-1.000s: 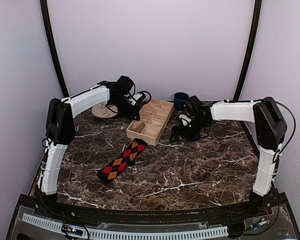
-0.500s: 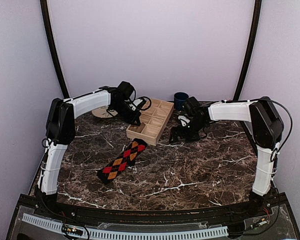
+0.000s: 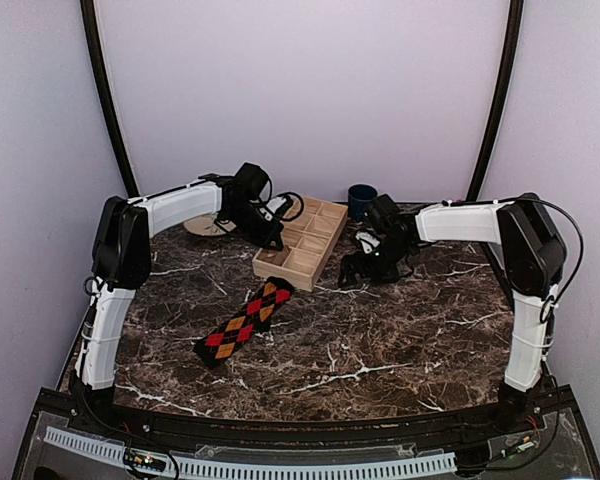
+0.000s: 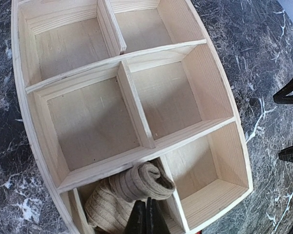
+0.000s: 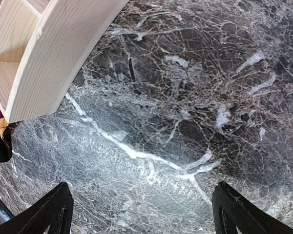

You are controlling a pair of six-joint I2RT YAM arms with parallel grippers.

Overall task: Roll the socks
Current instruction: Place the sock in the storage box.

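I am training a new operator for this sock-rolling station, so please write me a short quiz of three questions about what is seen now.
1. True or false: the argyle sock lies unrolled on the table, outside the wooden tray.
2. Where is the tan sock? A: on the table. B: in an end compartment of the tray. C: under the argyle sock.
3. Which gripper stands wide open, the left gripper or the right gripper?
Key: 1 true; 2 B; 3 the right gripper.
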